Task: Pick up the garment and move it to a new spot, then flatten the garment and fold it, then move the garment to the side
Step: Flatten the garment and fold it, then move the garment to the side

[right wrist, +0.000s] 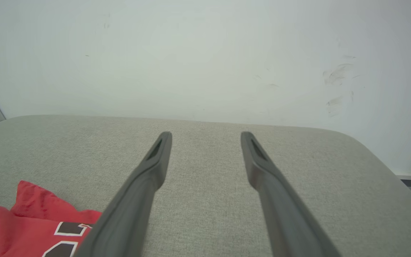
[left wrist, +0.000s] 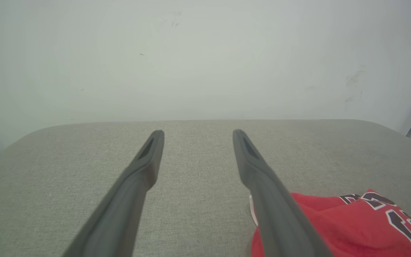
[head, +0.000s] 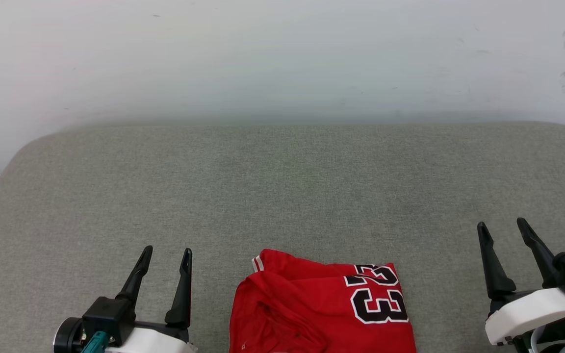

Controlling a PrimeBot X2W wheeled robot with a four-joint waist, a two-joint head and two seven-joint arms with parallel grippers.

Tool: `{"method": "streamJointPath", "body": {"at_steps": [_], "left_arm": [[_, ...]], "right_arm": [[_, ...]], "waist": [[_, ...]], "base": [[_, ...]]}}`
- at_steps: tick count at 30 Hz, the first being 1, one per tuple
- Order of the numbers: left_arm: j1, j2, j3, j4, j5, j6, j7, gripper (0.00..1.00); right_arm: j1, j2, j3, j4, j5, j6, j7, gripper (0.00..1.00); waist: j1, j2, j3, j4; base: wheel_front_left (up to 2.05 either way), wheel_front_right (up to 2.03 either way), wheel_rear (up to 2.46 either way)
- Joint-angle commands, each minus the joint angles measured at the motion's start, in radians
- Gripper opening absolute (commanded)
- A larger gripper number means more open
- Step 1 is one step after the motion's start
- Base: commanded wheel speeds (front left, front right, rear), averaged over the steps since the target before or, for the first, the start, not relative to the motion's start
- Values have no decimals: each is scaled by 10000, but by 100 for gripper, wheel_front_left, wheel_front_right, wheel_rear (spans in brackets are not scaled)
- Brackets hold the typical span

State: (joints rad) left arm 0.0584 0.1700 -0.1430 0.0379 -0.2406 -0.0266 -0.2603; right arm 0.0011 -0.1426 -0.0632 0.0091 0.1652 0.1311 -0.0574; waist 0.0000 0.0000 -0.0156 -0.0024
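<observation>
Your left tool (head: 167, 251), right tool (head: 502, 223): both spread wide, empty. Between them garment (head: 302, 309) lies bunched, close right of left tool, farther left of right tool.

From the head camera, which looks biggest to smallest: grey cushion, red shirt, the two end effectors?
1. Grey cushion
2. Red shirt, cut off at the bottom edge
3. Left end effector and right end effector: look alike, both cropped, so unranked
</observation>
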Motion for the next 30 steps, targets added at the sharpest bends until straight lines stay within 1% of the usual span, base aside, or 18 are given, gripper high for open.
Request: {"method": "streamJointPath", "body": {"at_steps": [1, 5, 8, 10, 12, 13, 14, 15, 18, 20, 24, 26, 27, 30], "left_arm": [[77, -102, 99, 3, 106, -101, -72, 100], [-42, -207, 212, 59, 296, -253, -72, 100], [-105, -286, 258, 121, 392, -364, -72, 100], [-105, -331, 279, 197, 454, -435, -72, 100], [-110, -339, 287, 344, 520, -479, -72, 100], [-139, -344, 281, 390, 559, -508, -72, 100], [-139, -344, 281, 390, 559, -508, -72, 100], [-207, -390, 263, 452, 599, -539, -72, 100], [-316, -417, 306, 492, 643, -619, -72, 100], [-423, -456, 330, 525, 677, -631, -72, 100], [-659, -521, 230, 599, 806, -704, -72, 100], [-794, -567, 185, 636, 843, -756, -72, 100], [-794, -567, 185, 636, 843, -756, -72, 100], [-971, -614, 138, 692, 899, -799, -72, 100]], "right_arm": [[26, 86, 8, 20, -64, -9, -43, 100], [-85, 126, 88, 140, 174, -9, 317, 100], [-135, -112, 388, 220, 378, -9, 969, 100], [-95, -275, 585, 228, 520, -9, 1704, 100], [-96, -293, 736, 116, 940, -9, 2615, 100], [-62, -469, 965, -16, 1084, -7, 3125, 100], [-62, -469, 965, -16, 1084, -7, 3125, 100], [21, -640, 1181, -300, 1599, -12, 4173, 100], [160, -788, 1472, -828, 2339, -9, 5877, 100], [187, -866, 1598, -1118, 2614, -7, 6974, 100], [182, -682, 1657, -1303, 2799, -7, 8891, 100], [125, -548, 1677, -1285, 2914, -9, 9554, 100], [125, -548, 1677, -1285, 2914, -9, 9554, 100], [-94, -533, 1615, -1010, 2706, -7, 10056, 100]], "waist": [[0, 0, 13, -1], [0, 0, 52, 38], [0, 0, 91, 101], [0, 0, 138, 158], [0, 0, 225, 217], [0, 0, 279, 246], [0, 0, 279, 246], [0, 0, 397, 323], [0, 0, 610, 448], [0, 0, 766, 526], [0, 0, 1047, 758], [0, 0, 1199, 914], [0, 0, 1199, 914], [0, 0, 1389, 1137]], "base": [[0, 0, 0], [0, 0, 0], [0, 0, 0], [0, 0, 0], [0, 0, 0], [0, 0, 0], [0, 0, 0], [0, 0, 0], [0, 0, 0], [0, 0, 0], [0, 0, 0], [0, 0, 0], [0, 0, 0], [0, 0, 0]]}}
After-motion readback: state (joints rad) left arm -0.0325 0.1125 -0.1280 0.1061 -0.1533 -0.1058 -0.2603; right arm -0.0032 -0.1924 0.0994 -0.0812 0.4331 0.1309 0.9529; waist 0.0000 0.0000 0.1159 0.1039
